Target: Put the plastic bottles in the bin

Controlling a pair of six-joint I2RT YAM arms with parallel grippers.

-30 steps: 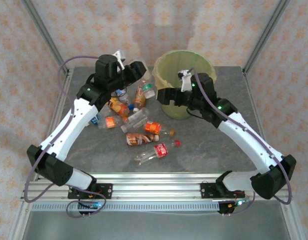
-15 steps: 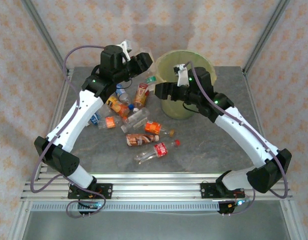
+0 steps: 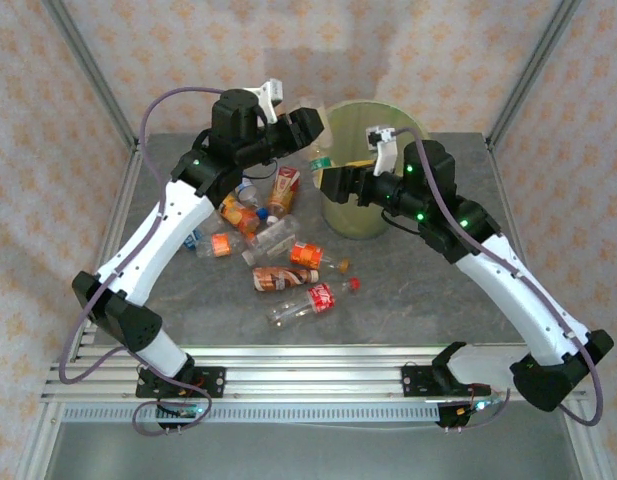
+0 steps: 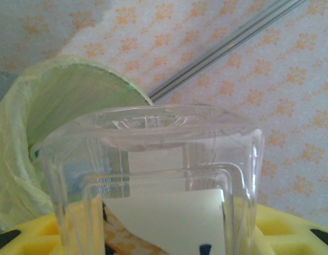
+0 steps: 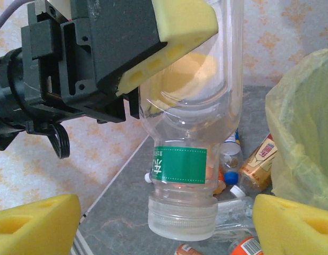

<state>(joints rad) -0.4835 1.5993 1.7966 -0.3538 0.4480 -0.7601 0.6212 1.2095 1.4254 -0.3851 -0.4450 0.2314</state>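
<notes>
My left gripper [image 3: 306, 128] is shut on a clear plastic bottle [image 3: 320, 157] with a green label, held cap-down beside the left rim of the pale yellow-green bin [image 3: 363, 215]. In the left wrist view the bottle's base [image 4: 153, 154] stands between the yellow pads [image 4: 291, 234], with the bin [image 4: 57, 133] behind on the left. In the right wrist view the bottle [image 5: 187, 159] hangs from the left gripper [image 5: 126, 48]. My right gripper [image 5: 166, 228] is open, its fingertips wide on either side of the cap. Seen from above, the right gripper [image 3: 326, 183] is just below the bottle.
Several more plastic bottles lie on the grey table left of the bin: an orange-labelled one [image 3: 306, 255], a brown one [image 3: 278, 278], a red-labelled one [image 3: 313, 303], and a cluster [image 3: 250, 210] under the left arm. The bin's bag [image 5: 307, 138] is close on the right.
The left arm has lifted the green-labelled bottle up and to the right, toward the bin's rim. The right arm has risen and its gripper now sits under the bottle.
</notes>
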